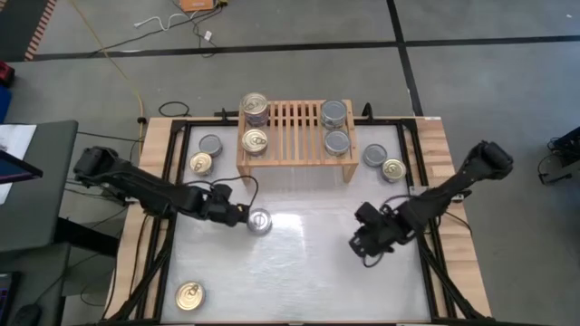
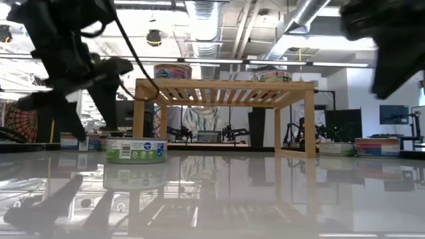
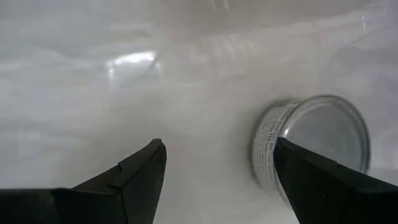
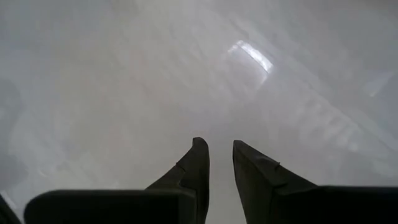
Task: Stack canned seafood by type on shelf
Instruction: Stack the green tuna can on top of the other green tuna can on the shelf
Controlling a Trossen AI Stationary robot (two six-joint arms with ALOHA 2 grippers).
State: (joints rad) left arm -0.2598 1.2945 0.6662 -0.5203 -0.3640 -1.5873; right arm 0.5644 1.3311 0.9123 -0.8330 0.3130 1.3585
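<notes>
Now, the silver tin (image 1: 259,221) sits upright on the white table (image 1: 299,281), near the middle and well in front of the shelf (image 1: 294,136). The left gripper (image 1: 243,216) is just beside it with its fingers spread wide and nothing between them; in the left wrist view the tin (image 3: 311,149) lies off to one side, partly behind one finger (image 3: 329,186), not in the gap. So shift the gripper sideways until the tin is centred between the fingers before you close, and close on the wall, not the rim. From above I can't tell whether a finger already touches the tin, so move gently in case it slides on that glossy surface.

On the shelf, the gold-topped tins (image 1: 255,122) stand at one end and the silver-topped ones (image 1: 336,127) at the other; this one probably belongs with the silver pair, so plan the lift to clear the shelf's front edge.

The right gripper (image 1: 367,243) hovers over bare table, fingers nearly together and holding nothing. Leave it there, clear of your path.
</notes>
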